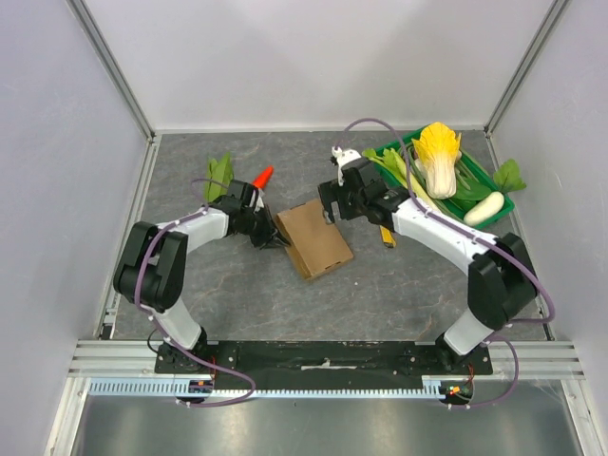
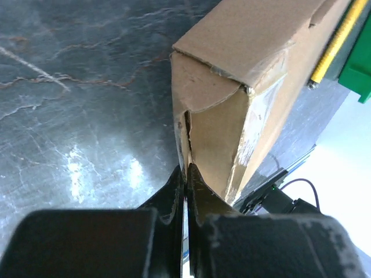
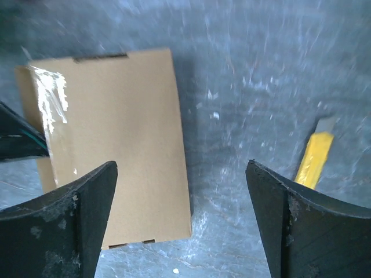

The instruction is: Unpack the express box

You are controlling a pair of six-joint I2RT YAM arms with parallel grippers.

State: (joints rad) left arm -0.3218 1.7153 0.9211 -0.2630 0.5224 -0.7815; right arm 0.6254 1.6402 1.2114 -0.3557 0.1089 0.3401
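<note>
The express box [image 1: 314, 237] is a flat brown cardboard box lying on the grey table in the middle. My left gripper [image 1: 274, 236] is at its left end. In the left wrist view the left gripper [image 2: 185, 171] is shut on the thin edge of the end flap of the box [image 2: 243, 63], which has clear tape on its side. My right gripper [image 1: 332, 203] hovers above the box's far edge. In the right wrist view the right gripper [image 3: 181, 168] is wide open and empty above the box [image 3: 110, 139].
A yellow utility knife [image 1: 387, 236] lies right of the box and also shows in the right wrist view [image 3: 313, 159]. A green crate [image 1: 501, 203] at the back right holds a cabbage [image 1: 438, 157] and a white radish [image 1: 484, 208]. An orange vegetable [image 1: 263, 177] and leafy greens [image 1: 219, 176] lie at the back left.
</note>
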